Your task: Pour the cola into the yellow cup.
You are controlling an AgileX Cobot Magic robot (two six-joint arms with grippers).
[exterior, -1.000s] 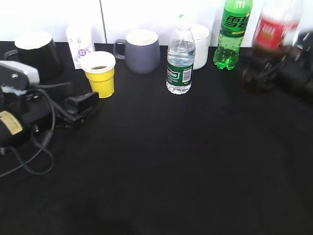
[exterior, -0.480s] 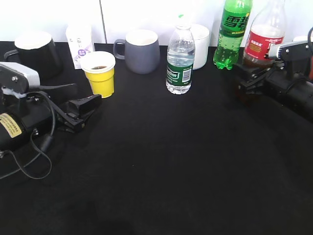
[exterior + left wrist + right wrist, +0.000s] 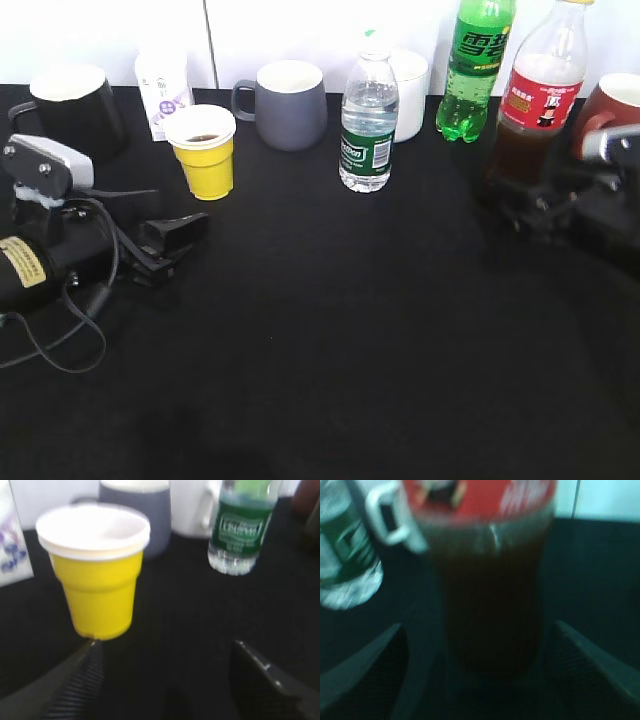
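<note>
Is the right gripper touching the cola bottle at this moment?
Apart. In the right wrist view the cola bottle stands between the open fingers of the right gripper, with dark table showing on both sides of it.

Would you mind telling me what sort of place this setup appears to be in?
Probably a lab test bench, not a kitchen: a black-covered table against a plain white wall, drinks and cups lined up, with the left gripper cabled beside the yellow cup.
</note>
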